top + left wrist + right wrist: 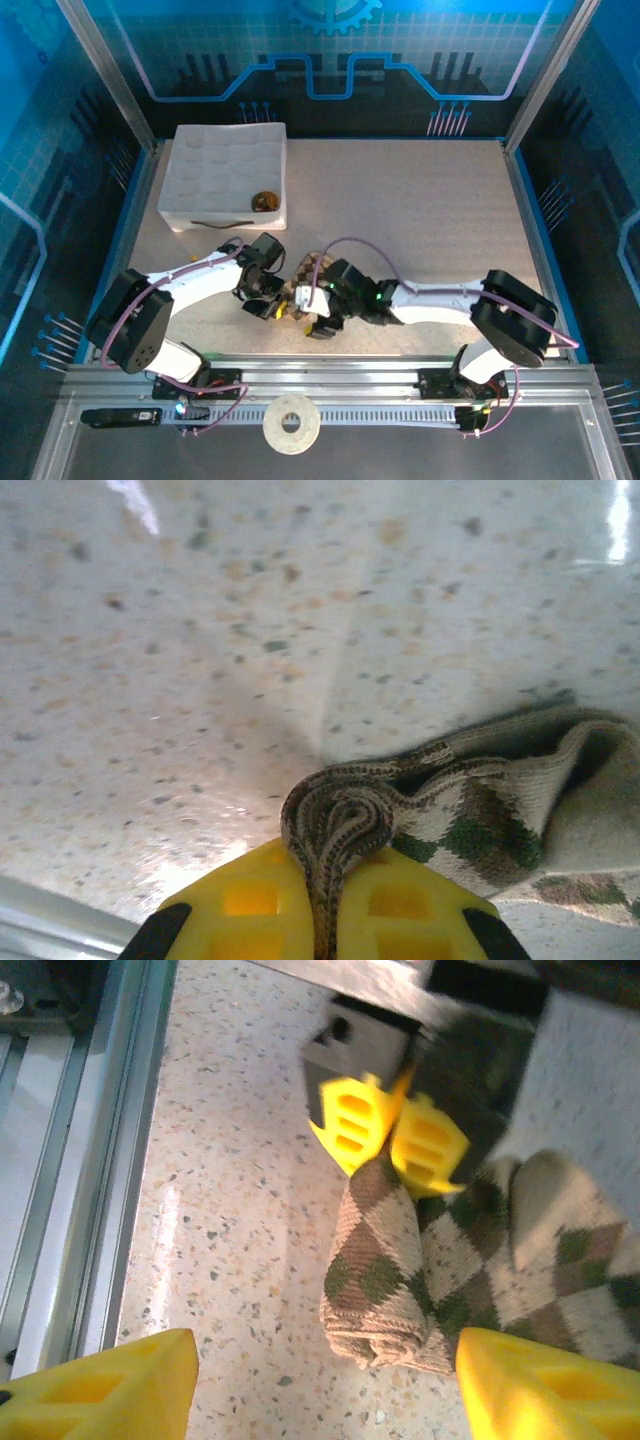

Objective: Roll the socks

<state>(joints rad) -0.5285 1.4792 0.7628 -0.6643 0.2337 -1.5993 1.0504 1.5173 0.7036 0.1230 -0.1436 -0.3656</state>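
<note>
Now | left tool point(398, 1145) pinches argyle sock point(385, 1270) | roll end faces right tool point(325, 1385), spread wide

Left arm point(190, 275) jaws pinched tight; right arm point(440, 295) jaws spread wide, wrists nearly meeting.

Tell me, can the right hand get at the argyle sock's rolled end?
Probably yes: the right hand stands open, and the rolled end of the argyle sock lies between its fingers; the left hand pinches it farther along.
</note>
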